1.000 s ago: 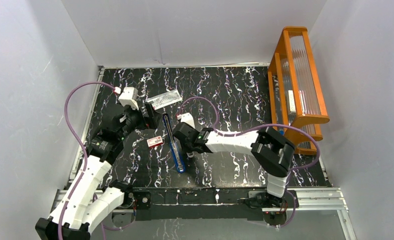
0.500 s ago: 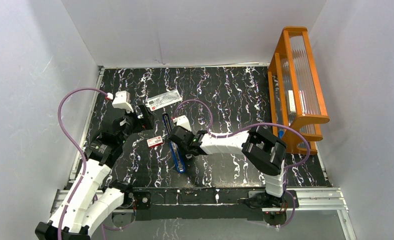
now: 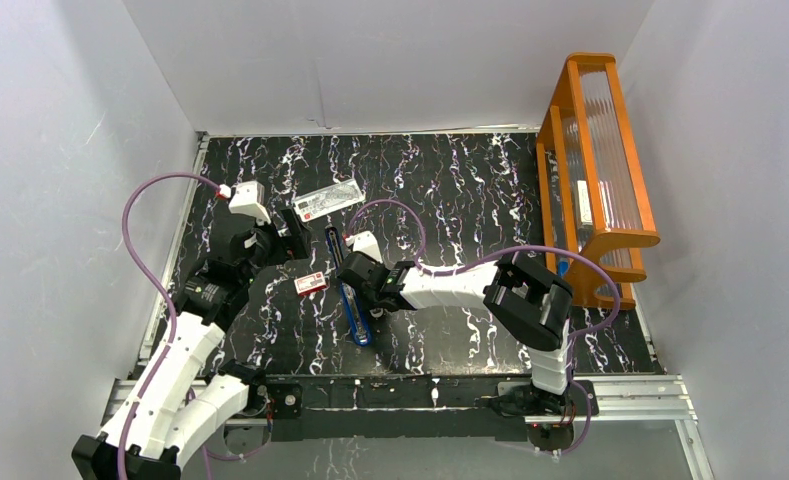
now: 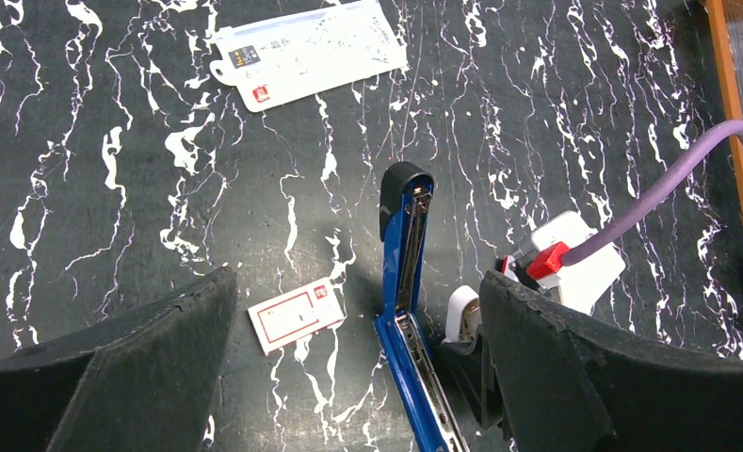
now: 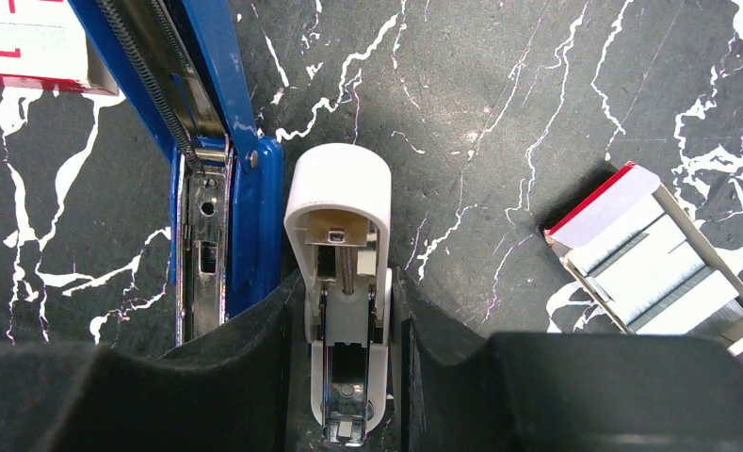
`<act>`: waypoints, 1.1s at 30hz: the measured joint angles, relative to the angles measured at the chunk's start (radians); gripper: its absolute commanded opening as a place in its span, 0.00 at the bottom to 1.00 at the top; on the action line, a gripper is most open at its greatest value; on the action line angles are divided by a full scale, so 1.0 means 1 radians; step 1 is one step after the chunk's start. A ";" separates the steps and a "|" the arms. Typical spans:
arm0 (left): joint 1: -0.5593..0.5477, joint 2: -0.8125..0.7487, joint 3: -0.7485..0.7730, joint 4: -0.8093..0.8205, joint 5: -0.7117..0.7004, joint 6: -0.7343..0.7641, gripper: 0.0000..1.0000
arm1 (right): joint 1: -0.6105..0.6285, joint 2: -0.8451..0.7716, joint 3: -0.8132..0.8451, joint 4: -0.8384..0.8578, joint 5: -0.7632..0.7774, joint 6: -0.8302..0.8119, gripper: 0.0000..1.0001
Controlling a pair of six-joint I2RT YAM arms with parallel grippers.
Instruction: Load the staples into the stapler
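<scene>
Staplers (image 3: 351, 290): 2, 1 small and white, 1 blue, hinged open flat on the table (image 3: 470, 200). Staples (image 5: 650, 273): silvery strips in 1 open tray (image 5: 598, 202). Also 1 red-and-white sleeve (image 4: 295, 317) and 1 clear packet (image 4: 306, 52). My right gripper (image 5: 346, 282) is clamped on the white stapler (image 5: 339, 198) just beside the blue one, with the tray apart on the other side. My left gripper (image 4: 358, 282) hangs spread wide above blue stapler and sleeve, holding nothing. My right arm lies low, folded leftward. My left arm reaches forward, elbow bent.

The right wrist view's top edge cuts off the blue stapler (image 5: 254, 217) and box sleeve (image 5: 28, 47).
</scene>
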 measured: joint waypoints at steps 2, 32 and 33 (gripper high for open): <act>0.000 0.002 0.000 0.000 0.000 0.000 0.97 | 0.000 0.000 0.000 0.000 0.000 0.000 0.39; 0.000 0.036 0.000 -0.035 0.012 0.003 0.97 | 0.002 -0.145 0.043 -0.112 0.060 -0.010 0.61; 0.000 0.036 0.000 -0.046 0.020 0.007 0.97 | 0.002 -0.166 0.041 -0.114 0.065 -0.014 0.59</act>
